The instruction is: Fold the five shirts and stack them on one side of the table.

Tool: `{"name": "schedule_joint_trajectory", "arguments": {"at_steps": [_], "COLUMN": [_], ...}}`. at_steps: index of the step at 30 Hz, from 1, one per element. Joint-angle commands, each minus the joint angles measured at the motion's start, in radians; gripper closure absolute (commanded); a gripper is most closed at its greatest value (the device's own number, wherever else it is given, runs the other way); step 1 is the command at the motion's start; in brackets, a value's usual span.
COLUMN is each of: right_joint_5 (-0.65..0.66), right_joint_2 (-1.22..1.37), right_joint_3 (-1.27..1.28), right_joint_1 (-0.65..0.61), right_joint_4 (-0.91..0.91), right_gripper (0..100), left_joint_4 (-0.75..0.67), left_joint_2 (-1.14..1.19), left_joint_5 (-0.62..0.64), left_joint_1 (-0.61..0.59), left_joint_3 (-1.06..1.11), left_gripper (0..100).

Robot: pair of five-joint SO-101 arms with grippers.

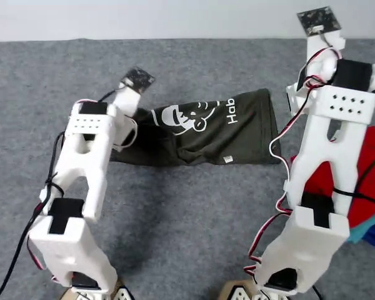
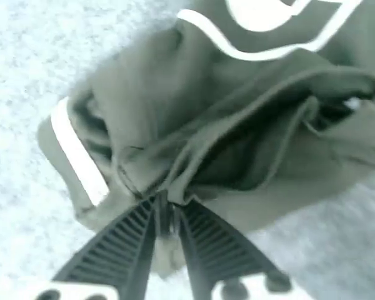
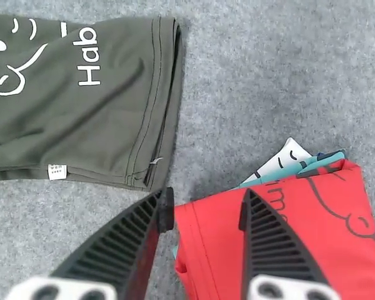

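White lettering (image 3: 89, 59) on olive shirt (image 3: 112, 131)

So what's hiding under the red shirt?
A teal shirt and some white printed cloth peek out beneath the red shirt. The rest is covered, so I can't count them.

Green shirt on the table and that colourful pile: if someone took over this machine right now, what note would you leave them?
Left end effector: shut on a bunched fold at one end of the green shirt.
Right end effector: open, holding nothing, over a corner of the red shirt.
Things: the green shirt lies partly folded in the middle of the grey table. The red shirt tops a stack on the right arm's side, with teal fabric beneath.
Done: some shirts stacked; count unclear.
Left: finish folding the green shirt and add it to the stack.
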Motion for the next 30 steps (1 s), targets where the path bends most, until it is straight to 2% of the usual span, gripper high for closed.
{"name": "schedule_joint_trajectory", "arguments": {"at_steps": [1,7,13,21,26,30], "right_joint_5": [-0.009,-0.009,-0.009,-0.009,-0.008,-0.008], "right_joint_2": [-0.054,-0.054,-0.061,-0.061,-0.088,-0.173], "right_joint_3": [-0.003,-0.003,-0.003,-0.003,0.066,0.189], "right_joint_1": [0.002,0.002,0.002,-0.005,-0.028,-0.036], "right_joint_4": [0.039,0.041,0.041,0.042,0.042,0.041], "right_gripper": [81.6,81.6,81.6,81.6,81.6,81.6], "left_joint_4": [-0.018,-0.018,-0.015,0.204,0.374,0.341], "left_joint_2": [0.040,0.164,0.210,0.183,0.187,0.189], "left_joint_5": [0.011,0.057,0.061,0.052,0.040,0.046], "left_joint_1": [-0.023,-0.049,-0.068,-0.087,0.017,0.123], "left_joint_3": [-0.114,-0.263,-0.335,-0.549,-0.596,-0.533], "left_gripper": [99,99,91,90,91,97]}}
